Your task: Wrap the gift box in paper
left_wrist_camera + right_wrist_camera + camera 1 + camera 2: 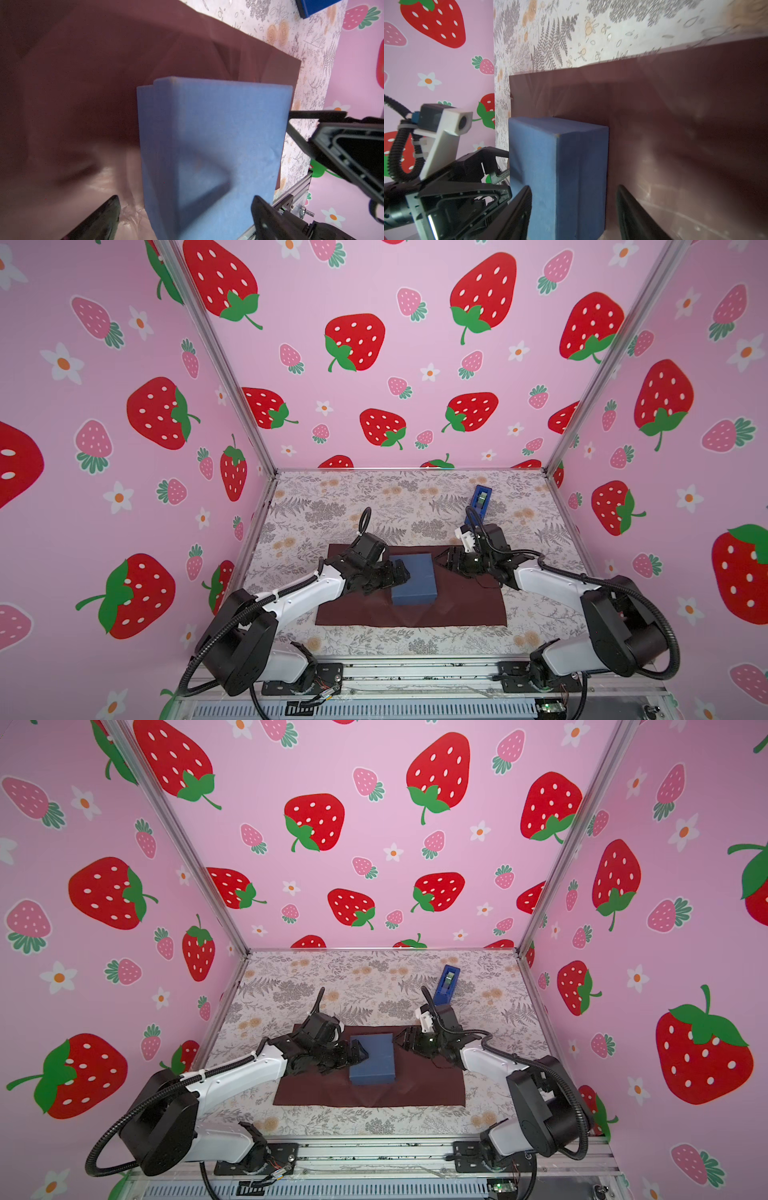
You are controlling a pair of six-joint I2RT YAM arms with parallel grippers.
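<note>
The left gripper [399, 573] stands with its jaws wide apart at the left edge of the gift box [413, 578], gripping nothing. In the left wrist view one finger [99, 218] hangs clear over the paper [457, 605] and the other sits by the box's far side. The right gripper [446, 562] is also parted, just beside the box's upper right corner. Its wrist view shows that corner between the fingers with a gap on the paper side.

The box lies flat on the paper in the lower middle of both top views, about midway across the sheet and nearer its upper edge.

The step looks like settling the box before the first fold. Done well, the box sits square to the sheet's edges and the grippers back away level, without dragging the thin paper.

Each arm reaches in from its own lower corner, forearm angled toward the centre and wrist low over the sheet. The tape dispenser [481, 497] stands well apart, above and to the right.
</note>
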